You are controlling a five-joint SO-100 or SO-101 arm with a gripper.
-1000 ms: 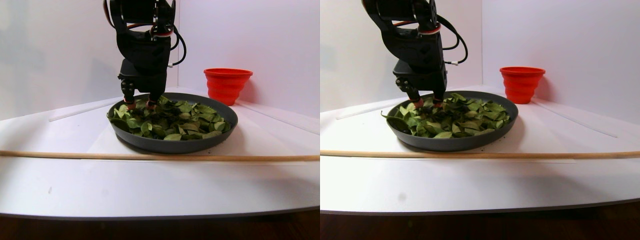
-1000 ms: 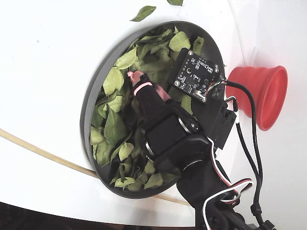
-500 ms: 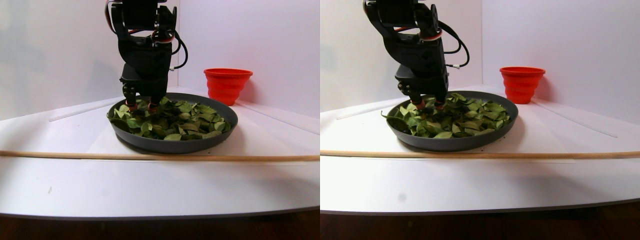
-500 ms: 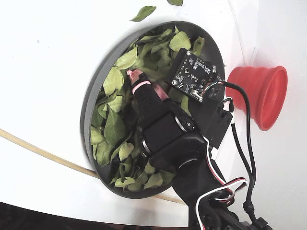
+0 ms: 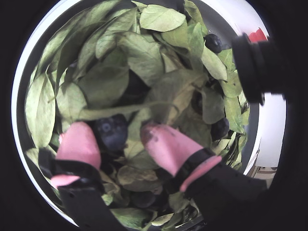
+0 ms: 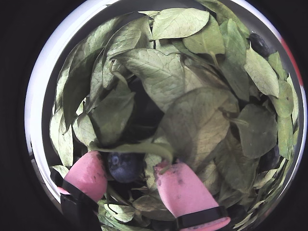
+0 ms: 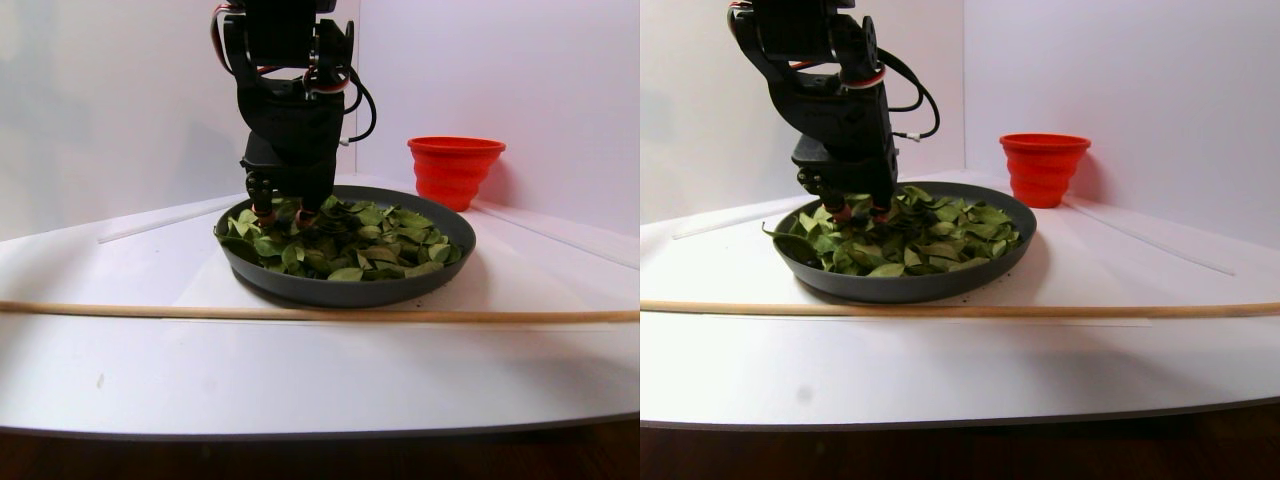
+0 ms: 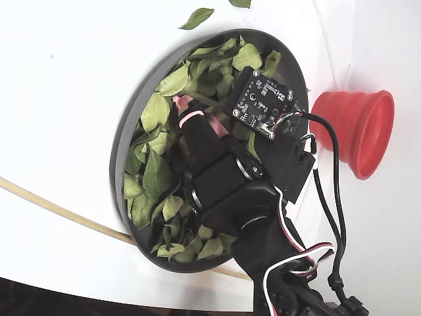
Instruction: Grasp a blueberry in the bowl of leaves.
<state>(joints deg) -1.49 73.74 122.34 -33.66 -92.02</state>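
Note:
The dark grey bowl (image 7: 340, 290) is heaped with green leaves (image 5: 159, 19). In both wrist views my gripper (image 5: 115, 137) (image 6: 132, 168) is down among the leaves, open. Its pink fingertips (image 5: 79, 144) stand to the left and right of a dark blueberry (image 5: 111, 132) (image 6: 124, 166). The berry lies close to the left fingertip, and a leaf edge lies between it and the right one. Other blueberries (image 5: 213, 42) (image 5: 220, 127) peek out at the right. In the stereo pair view the gripper (image 7: 285, 212) reaches into the bowl's left part.
A red ribbed cup (image 7: 455, 170) (image 8: 358, 131) stands just beyond the bowl. A thin wooden stick (image 7: 300, 313) lies across the white table in front of the bowl. A stray leaf (image 8: 197, 16) lies outside the rim (image 8: 122, 151).

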